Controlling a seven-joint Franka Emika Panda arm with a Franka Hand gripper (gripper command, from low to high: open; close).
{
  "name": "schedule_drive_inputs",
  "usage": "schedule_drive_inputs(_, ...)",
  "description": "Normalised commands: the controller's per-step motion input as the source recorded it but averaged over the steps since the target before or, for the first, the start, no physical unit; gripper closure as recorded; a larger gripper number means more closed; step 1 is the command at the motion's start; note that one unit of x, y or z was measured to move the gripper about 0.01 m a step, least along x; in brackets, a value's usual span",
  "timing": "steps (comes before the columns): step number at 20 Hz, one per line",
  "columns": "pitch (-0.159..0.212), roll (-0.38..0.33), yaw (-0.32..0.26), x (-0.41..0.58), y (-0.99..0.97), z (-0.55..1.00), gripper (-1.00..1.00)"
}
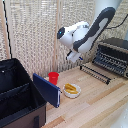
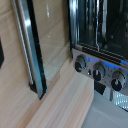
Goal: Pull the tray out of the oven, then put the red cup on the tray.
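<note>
Although the oven (image 1: 113, 56) sits at the right edge of the exterior frame with its door (image 1: 96, 72) dropped flat, the tray (image 1: 111, 61) looks barely drawn, only its ridged front showing at the mouth; so I judge the pulling step is in hand; the arm's gripper (image 1: 75, 57) hangs mid-frame, just left of the door, touching nothing that I can see; whether its fingers are spread or closed I cannot tell; next it must reach over the door and catch the tray's front edge; the red cup (image 1: 53, 77) waits lower left of centre, near a white bowl (image 1: 72, 90); the wrist picture shows the oven's front with its knobs (image 2: 99, 71), and the table top.
</note>
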Motion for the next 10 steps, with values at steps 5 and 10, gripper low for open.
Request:
schedule_drive_inputs(5, 0.021, -0.098, 0.104, 0.172, -0.7, -0.03, -1.0)
schedule_drive_inputs(10, 0.036, -0.127, 0.199, 0.04, -0.49, -0.08, -1.0)
